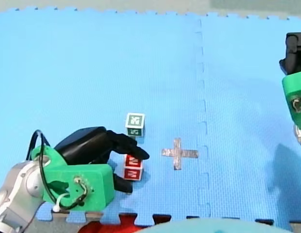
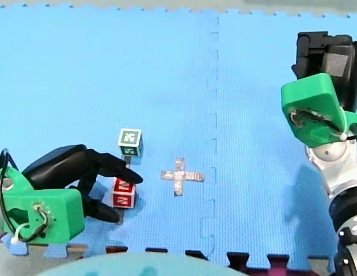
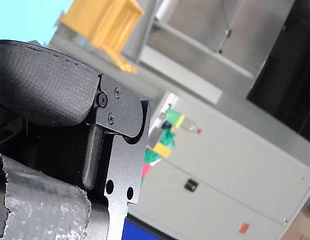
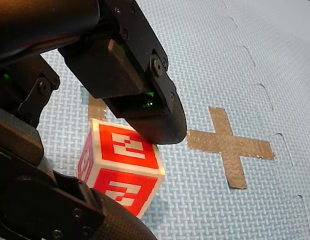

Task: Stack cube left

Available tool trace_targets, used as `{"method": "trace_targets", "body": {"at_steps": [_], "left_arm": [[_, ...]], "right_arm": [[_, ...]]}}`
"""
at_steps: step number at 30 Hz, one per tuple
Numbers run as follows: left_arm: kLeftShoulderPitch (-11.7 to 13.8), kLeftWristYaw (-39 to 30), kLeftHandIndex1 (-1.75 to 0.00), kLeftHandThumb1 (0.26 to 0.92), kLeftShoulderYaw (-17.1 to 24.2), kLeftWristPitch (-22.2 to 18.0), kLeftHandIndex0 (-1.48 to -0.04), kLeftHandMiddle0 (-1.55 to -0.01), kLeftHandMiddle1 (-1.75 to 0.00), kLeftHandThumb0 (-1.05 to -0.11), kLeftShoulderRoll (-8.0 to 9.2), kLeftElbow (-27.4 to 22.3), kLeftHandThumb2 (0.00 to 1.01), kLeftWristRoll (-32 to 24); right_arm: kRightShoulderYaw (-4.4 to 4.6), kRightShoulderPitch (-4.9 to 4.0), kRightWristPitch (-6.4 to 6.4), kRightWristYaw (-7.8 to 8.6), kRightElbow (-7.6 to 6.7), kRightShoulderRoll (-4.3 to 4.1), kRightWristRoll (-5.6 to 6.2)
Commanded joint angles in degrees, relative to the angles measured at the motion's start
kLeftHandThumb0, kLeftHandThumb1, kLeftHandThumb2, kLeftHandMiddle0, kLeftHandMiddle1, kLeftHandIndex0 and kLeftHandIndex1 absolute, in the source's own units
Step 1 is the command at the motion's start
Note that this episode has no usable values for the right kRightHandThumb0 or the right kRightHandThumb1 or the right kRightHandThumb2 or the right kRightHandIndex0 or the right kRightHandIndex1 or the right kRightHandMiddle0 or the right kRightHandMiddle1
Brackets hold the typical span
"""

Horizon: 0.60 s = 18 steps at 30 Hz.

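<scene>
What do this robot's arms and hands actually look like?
The left hand, near-left at the red cube, has chunky black jointed fingers, a bright green wrist block, a looping black cable and silver arm. The right hand, far right, matches: black, green, silver.

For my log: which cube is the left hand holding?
The red cube, gripped by the left hand; the green cube stands free beyond it. The right hand hovers far right.

Blue mat (image 1: pixel 92 73) carries green cube (image 1: pixel 135 124), red cube (image 1: pixel 133 168) (near it), tape cross (image 1: pixel 178 153).
</scene>
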Motion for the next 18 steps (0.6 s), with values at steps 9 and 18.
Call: {"method": "trace_targets", "body": {"at_steps": [9,18], "left_arm": [[-1.0,1.8,0.00,0.721,-0.8,-2.0,-0.75,-0.86,-1.75,-0.733,1.22,4.4,0.00,1.5],[-2.0,0.0,0.00,0.742,-0.7,-7.6,-0.52,-0.77,-1.75,-0.767,1.49,8.3,0.01,-0.7]], "right_arm": [[0.06,-0.01,-1.01,-0.43,-0.15,-0.51,-0.26],[0.20,0.51,-0.74,-0.52,-0.33,-0.55,-0.39]]}}
